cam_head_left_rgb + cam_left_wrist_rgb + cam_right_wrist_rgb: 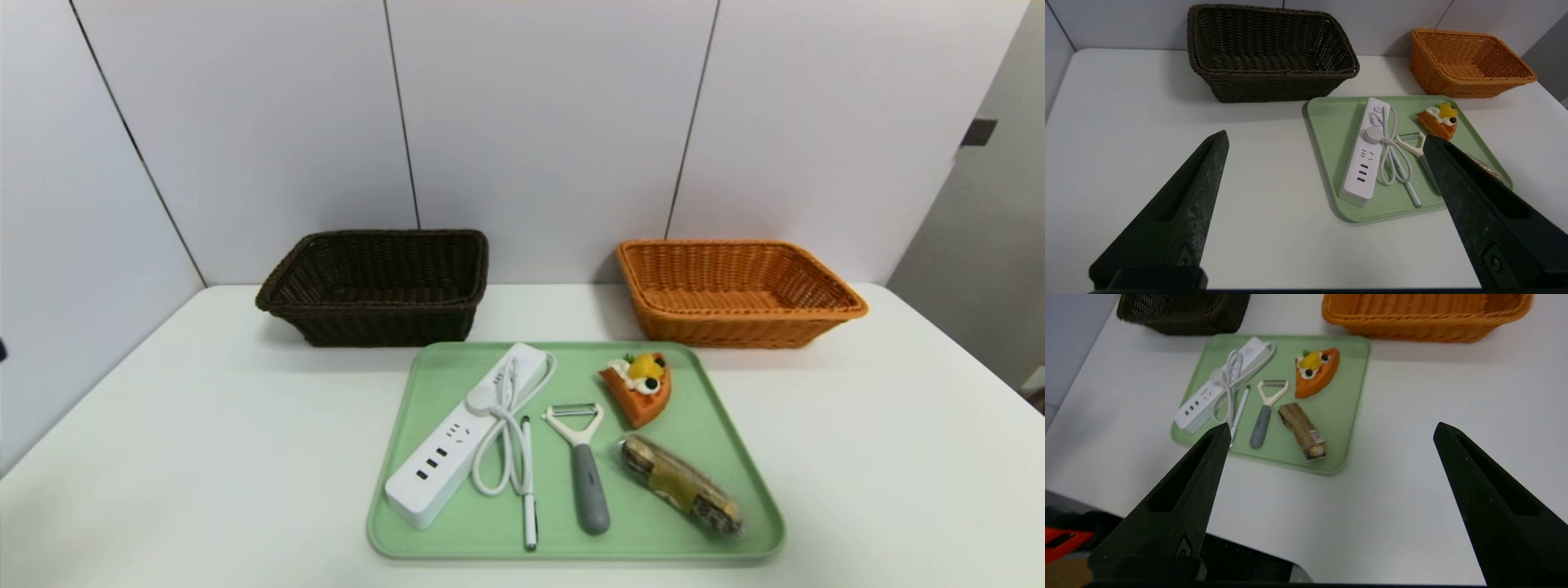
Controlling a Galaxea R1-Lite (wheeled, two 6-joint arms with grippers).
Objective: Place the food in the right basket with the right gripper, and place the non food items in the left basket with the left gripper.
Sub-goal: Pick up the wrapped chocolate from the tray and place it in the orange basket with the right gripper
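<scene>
The sorting task stands at its opening step: no item has been transferred, and both baskets appear empty. All five items lie on the green tray (pixel 718 457), which rests on the white tabletop (pixel 204 425) in front of the baskets. The non-food items occupy the tray's left half: the white power strip (pixel 465 437) with its coiled cord, the slim white pen (pixel 527 482) just beside the cord, and the grey-handled peeler (pixel 584 465) near the tray's centre. The food occupies the right half: the orange cake wedge (pixel 639 388) toward the far edge, and the wrapped brown snack (pixel 682 486) toward the near edge. The dark brown basket (pixel 375 286) sits beyond the tray's left corner; the orange basket (pixel 739 290) sits beyond its right corner. Neither arm appears in the head view. The left gripper (pixel 1325 139) hangs above the tabletop to the left of the tray, with its fingers (pixel 1180 212) spread wide and holding nothing. The right gripper (pixel 1331 430) hangs short of the tray, off to its near right, with its fingers (pixel 1490 502) likewise spread wide and empty. The next move calls for an approach: the right gripper should descend over a food item, probably the snack as the nearer one, aligning its fingers across the narrow width. The left gripper should address the power strip, pen or peeler. The pen lies flat and close to the cord, so a clean grasp there is judged the most demanding.
</scene>
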